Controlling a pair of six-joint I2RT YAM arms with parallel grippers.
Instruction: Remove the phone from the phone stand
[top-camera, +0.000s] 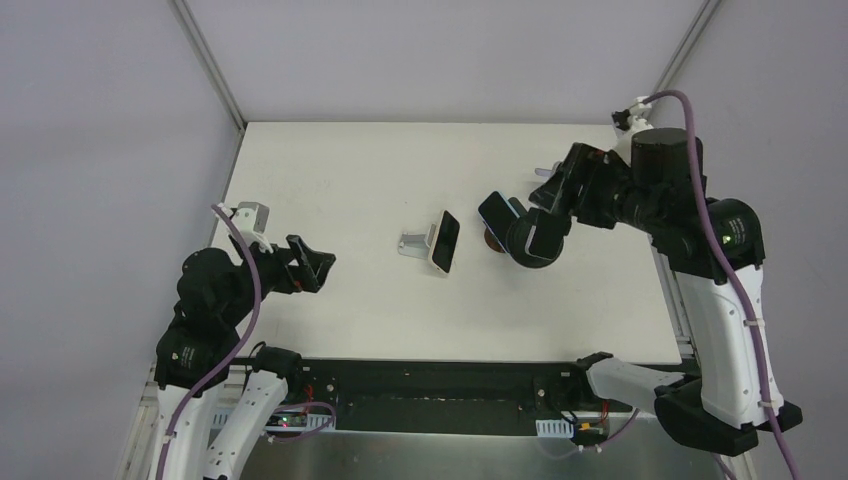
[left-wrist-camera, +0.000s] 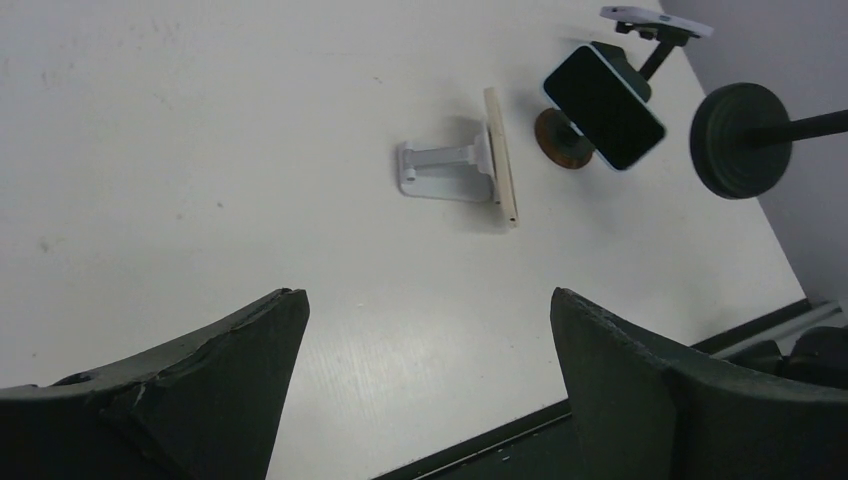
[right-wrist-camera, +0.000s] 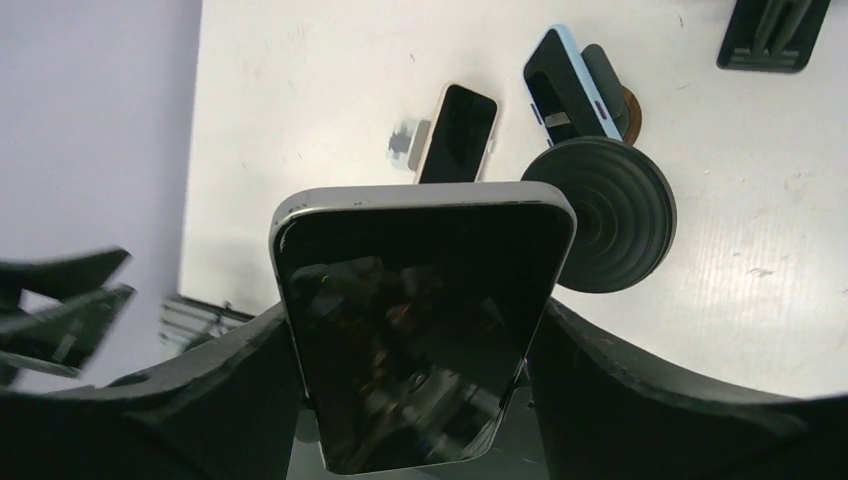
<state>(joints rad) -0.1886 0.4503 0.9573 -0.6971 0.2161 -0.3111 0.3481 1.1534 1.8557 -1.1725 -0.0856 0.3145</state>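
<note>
Phone (right-wrist-camera: 420, 300) is pinched by its edges in the right gripper (right-wrist-camera: 415, 360), apparently clear of the black stand (right-wrist-camera: 615, 215); left gripper (top-camera: 312, 265) is spread wide, empty, set aside.

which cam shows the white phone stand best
Left wrist: the white phone stand shows from the side, base and arm unobstructed. Top external shows it small; in right wrist only a blurred bit peeks from behind its phone.
</note>
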